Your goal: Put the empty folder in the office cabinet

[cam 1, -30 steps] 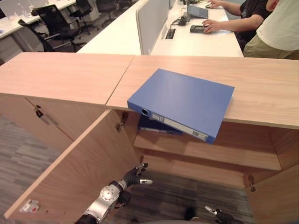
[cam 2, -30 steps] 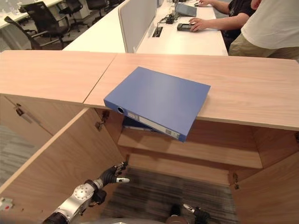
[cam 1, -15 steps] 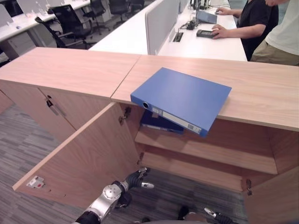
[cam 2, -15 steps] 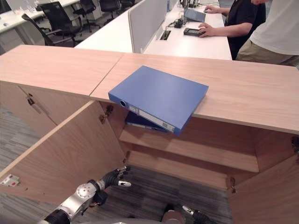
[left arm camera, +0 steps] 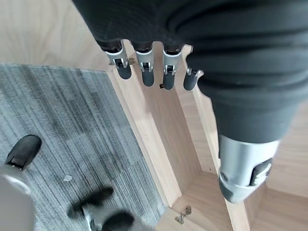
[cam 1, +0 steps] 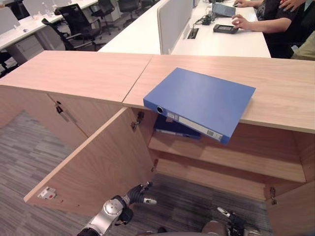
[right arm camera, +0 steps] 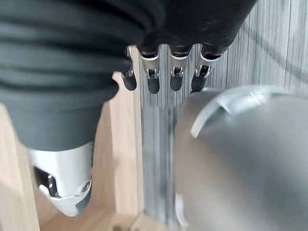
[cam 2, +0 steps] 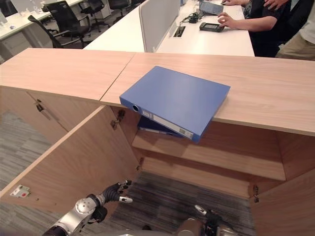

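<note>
Lower than before, the left hand (cam 1: 139,192) hangs with relaxed fingers by the open cabinet door (cam 1: 93,169); the right hand (right arm camera: 163,77) likewise holds nothing. Blue folder (cam 1: 199,103) remains ungrasped, overhanging the worktop (cam 1: 78,73).

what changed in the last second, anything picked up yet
Nothing was picked up. The camera view shifted, not the things. The left hand stays low by the open cabinet door, holding nothing. The blue folder still lies on the cabinet top, overhanging its front edge.
</note>
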{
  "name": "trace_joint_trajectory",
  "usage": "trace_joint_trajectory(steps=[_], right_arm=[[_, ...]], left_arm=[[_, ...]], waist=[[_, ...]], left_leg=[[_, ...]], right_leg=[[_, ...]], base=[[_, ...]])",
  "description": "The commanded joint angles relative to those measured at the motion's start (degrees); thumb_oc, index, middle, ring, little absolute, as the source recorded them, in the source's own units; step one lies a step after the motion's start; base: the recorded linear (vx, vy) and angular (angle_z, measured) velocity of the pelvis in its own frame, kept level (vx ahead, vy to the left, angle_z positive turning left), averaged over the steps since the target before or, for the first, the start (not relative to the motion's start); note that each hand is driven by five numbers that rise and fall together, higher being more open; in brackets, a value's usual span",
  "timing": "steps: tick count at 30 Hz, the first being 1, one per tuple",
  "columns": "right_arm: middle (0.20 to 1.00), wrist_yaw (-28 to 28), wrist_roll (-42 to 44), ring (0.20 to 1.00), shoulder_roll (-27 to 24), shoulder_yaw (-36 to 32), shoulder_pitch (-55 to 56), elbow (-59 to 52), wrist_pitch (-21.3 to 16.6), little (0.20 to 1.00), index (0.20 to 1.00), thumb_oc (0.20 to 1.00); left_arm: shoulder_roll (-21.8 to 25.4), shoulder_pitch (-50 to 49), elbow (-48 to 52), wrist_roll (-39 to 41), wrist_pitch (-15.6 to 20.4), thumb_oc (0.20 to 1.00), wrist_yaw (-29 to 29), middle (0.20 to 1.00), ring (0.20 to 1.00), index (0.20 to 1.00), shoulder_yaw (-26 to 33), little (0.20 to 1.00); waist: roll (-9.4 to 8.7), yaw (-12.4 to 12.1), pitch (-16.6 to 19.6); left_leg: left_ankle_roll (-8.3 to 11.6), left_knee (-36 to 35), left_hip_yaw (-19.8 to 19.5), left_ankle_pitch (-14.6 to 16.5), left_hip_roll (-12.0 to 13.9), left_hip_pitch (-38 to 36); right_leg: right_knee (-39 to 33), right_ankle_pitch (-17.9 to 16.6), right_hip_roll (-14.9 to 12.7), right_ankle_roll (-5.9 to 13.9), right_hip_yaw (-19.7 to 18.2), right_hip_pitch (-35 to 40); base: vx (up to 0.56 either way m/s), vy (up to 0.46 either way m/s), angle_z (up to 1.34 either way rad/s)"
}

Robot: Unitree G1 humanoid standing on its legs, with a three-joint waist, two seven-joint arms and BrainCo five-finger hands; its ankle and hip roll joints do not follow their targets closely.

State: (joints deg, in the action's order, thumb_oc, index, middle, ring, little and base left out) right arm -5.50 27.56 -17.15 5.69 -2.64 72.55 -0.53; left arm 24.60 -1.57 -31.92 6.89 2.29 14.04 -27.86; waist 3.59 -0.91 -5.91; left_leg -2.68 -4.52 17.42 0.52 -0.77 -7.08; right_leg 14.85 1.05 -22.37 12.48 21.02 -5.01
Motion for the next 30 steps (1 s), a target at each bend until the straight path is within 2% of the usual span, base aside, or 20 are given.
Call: trace_joint_trajectory(steps=[1,3,5,8,9,13,15,16,20,24,29,30], right_arm=[[1.000,-1.50,-0.90,1.000,4.30,0.12,-1.12,1.69,-0.34,1.000,1.000,1.000],[1.000,-1.53,-0.98,1.000,4.37,0.62,-0.68,1.75,-0.35,1.000,1.000,1.000],[1.000,-1.27,0.00,1.000,4.06,0.61,0.20,1.18,-0.83,1.000,1.000,1.000],[1.000,-1.11,0.54,1.000,3.65,0.02,0.55,1.26,-1.16,1.000,1.000,1.000],[1.000,-1.01,0.87,1.000,3.00,-0.65,0.95,1.18,-1.64,1.000,1.000,1.000],[1.000,-1.68,1.26,1.000,1.04,-3.20,1.90,0.58,-2.10,1.000,1.000,1.000],[1.000,-1.72,1.58,1.000,0.55,-3.61,2.01,0.41,-2.18,1.000,1.000,1.000],[1.000,-2.04,1.64,1.000,-0.25,-4.04,2.36,0.09,-2.31,1.000,1.000,1.000],[1.000,-2.68,0.97,1.000,-1.07,-3.98,2.38,-0.13,-2.17,1.000,1.000,1.000],[1.000,-3.46,1.17,1.000,-0.92,-4.27,2.85,1.26,-1.72,1.000,1.000,1.000],[1.000,-3.52,0.65,1.000,-0.78,-4.15,3.00,2.16,-1.17,1.000,1.000,1.000],[1.000,-3.53,0.34,1.000,-0.70,-4.30,3.02,2.25,-0.98,1.000,1.000,1.000]], left_arm=[[0.67,2.04,3.75,-1.75,1.82,1.000,-0.75,1.000,1.000,1.000,2.53,1.000],[1.14,1.79,4.47,-1.49,2.23,1.000,-1.13,1.000,1.000,1.000,2.94,1.000],[2.19,1.56,8.61,0.02,2.69,1.000,-1.60,1.000,1.000,1.000,3.60,1.000],[3.56,1.77,13.69,1.24,3.16,1.000,-1.50,1.000,1.000,1.000,4.50,1.000],[6.04,1.10,21.65,3.80,3.47,1.000,-0.94,1.000,1.000,1.000,6.54,1.000],[11.71,-1.36,37.48,8.76,4.53,1.000,1.79,1.000,1.000,1.000,12.22,1.000],[12.78,-2.27,40.30,10.14,4.85,1.000,2.03,1.000,1.000,1.000,13.69,1.000],[13.81,-2.66,43.56,12.08,5.49,1.000,2.20,1.000,1.000,1.000,15.54,1.000],[16.21,-4.25,46.95,14.39,4.97,1.000,4.06,1.000,1.000,1.000,17.55,1.000],[17.96,-6.16,44.57,14.91,3.67,1.000,4.78,1.000,1.000,1.000,17.86,1.000],[16.45,-9.42,39.77,13.78,2.00,1.000,3.97,1.000,1.000,1.000,19.26,1.000],[15.37,-12.08,37.85,13.45,1.22,1.000,3.78,1.000,1.000,1.000,21.00,1.000]], waist=[[-2.63,-0.38,0.83],[-3.26,-0.56,1.09],[-3.39,-0.11,1.00],[-3.35,0.06,0.81],[-3.26,0.21,0.58],[-3.15,-0.55,-0.47],[-3.33,-0.67,-0.90],[-3.47,-1.36,-1.57],[-2.90,-1.44,-0.77],[-2.54,-1.46,0.15],[-2.17,-1.65,0.46],[-2.09,-1.85,0.49]], left_leg=[[3.28,2.22,-3.24,2.45,3.13,1.43],[4.65,2.70,-3.39,1.76,5.17,1.47],[6.18,2.84,-4.04,1.01,7.62,1.02],[7.05,2.86,-4.41,0.11,9.25,1.22],[8.18,3.17,-5.06,-1.11,11.09,1.81],[8.73,7.40,-6.05,-1.40,12.66,4.04],[8.65,9.90,-6.87,-1.11,12.50,5.30],[8.45,11.60,-9.03,-0.86,10.31,7.25],[7.85,7.91,-7.77,-1.27,8.77,6.27],[7.88,3.91,-7.40,-2.54,8.18,4.65],[7.61,0.73,-7.19,-2.91,7.78,2.22],[7.46,0.22,-6.97,-2.67,7.79,1.77]], right_leg=[[-13.34,-7.35,4.50,-0.71,0.51,6.75],[-14.39,-6.39,6.49,-1.15,0.56,7.22],[-14.49,-4.98,8.74,-2.40,0.99,7.65],[-13.93,-3.85,10.09,-3.14,1.29,7.55],[-13.40,-2.61,11.57,-4.16,1.86,7.55],[-11.91,-0.75,12.77,-5.73,3.19,8.17],[-11.79,-0.45,12.69,-6.11,3.53,8.43],[-11.92,-0.24,12.47,-6.31,3.93,8.76],[-12.34,-0.65,12.91,-6.15,4.22,8.56],[-13.77,-1.27,13.21,-5.91,4.77,9.54],[-14.84,-1.48,13.57,-5.75,4.74,10.86],[-15.11,-1.51,13.68,-5.69,4.41,11.02]], base=[[0.07,-0.259,-0.06],[0.08,-0.318,-0.08],[0.07,-0.335,-0.09],[0.01,-0.202,-0.03],[-0.02,-0.313,0.00],[-0.04,-0.210,0.20],[-0.05,-0.087,0.24],[-0.05,-0.047,0.11],[0.00,0.005,0.23],[0.05,0.039,-0.04],[0.06,0.036,0.00],[0.03,0.031,-0.03]])
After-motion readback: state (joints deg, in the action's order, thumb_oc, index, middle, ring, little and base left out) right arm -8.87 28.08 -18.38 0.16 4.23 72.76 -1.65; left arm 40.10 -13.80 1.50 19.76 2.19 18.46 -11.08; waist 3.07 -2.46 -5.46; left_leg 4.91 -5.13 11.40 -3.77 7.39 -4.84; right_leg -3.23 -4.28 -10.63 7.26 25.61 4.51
